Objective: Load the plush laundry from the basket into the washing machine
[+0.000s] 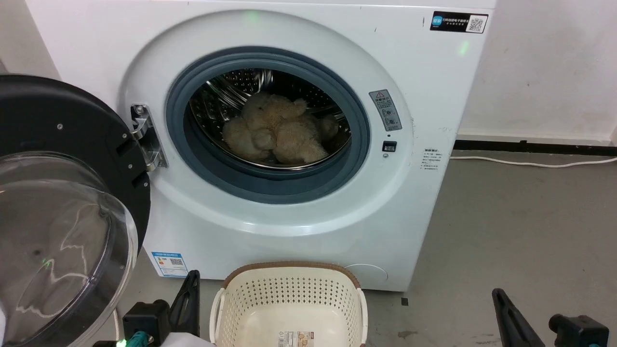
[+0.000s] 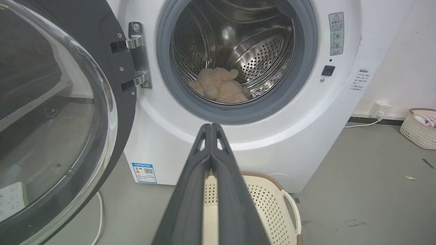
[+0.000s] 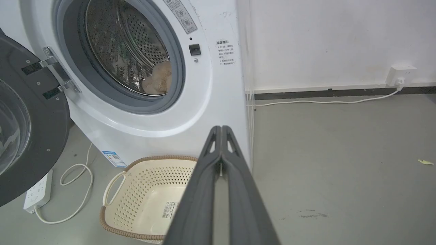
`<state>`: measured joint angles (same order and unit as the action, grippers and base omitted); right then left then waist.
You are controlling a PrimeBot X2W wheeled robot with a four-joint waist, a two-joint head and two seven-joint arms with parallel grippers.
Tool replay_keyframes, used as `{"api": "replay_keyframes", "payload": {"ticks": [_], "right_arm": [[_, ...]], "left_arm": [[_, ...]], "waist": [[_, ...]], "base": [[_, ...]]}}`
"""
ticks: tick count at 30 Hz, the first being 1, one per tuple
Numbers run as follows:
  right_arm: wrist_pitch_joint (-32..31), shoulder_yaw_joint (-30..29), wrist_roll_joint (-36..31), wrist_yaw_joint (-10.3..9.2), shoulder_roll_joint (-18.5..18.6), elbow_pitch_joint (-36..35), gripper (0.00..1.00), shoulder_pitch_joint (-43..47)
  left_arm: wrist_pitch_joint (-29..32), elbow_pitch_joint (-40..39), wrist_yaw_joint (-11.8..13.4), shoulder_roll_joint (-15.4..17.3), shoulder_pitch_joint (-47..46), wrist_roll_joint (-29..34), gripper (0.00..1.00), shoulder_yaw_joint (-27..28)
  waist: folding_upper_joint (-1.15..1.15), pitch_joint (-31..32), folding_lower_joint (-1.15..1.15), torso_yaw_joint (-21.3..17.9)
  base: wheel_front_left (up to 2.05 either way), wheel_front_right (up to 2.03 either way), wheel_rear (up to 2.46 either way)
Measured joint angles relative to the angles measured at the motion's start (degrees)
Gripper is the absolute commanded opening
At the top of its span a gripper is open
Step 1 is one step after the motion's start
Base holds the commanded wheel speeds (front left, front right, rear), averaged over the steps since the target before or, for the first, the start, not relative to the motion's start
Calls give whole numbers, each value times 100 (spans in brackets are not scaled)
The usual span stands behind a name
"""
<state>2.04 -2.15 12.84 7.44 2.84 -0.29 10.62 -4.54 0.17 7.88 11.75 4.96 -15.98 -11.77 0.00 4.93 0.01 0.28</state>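
You had the fluffy cream-beige plush toy (image 1: 277, 130) lying inside the big white front-loading washer (image 1: 424, 193), well ahead of both empty, fully closed jaws.

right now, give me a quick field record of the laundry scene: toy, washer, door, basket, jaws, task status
plush toy: lying at the bottom of the steel drum
washing machine: front opening uncovered
door: swung open on the robot's left
basket: on the floor before the washer, bare bottom with its label showing
left jaws: shut, holding nothing
right jaws: shut, holding nothing
power strip: on the floor under the open door
task status: toy appears loaded; door not yet closed
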Motion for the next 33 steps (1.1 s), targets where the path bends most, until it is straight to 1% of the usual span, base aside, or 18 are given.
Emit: {"api": "replay_keyframes", "payload": {"ticks": [33], "right_arm": [[-52, 58, -378, 0, 0, 1, 0, -298]], "left_arm": [[125, 0, -215, -246, -125, 476, 0, 352]], "waist": [[0, -149, 0, -9]], "base": [[0, 0, 0]]}}
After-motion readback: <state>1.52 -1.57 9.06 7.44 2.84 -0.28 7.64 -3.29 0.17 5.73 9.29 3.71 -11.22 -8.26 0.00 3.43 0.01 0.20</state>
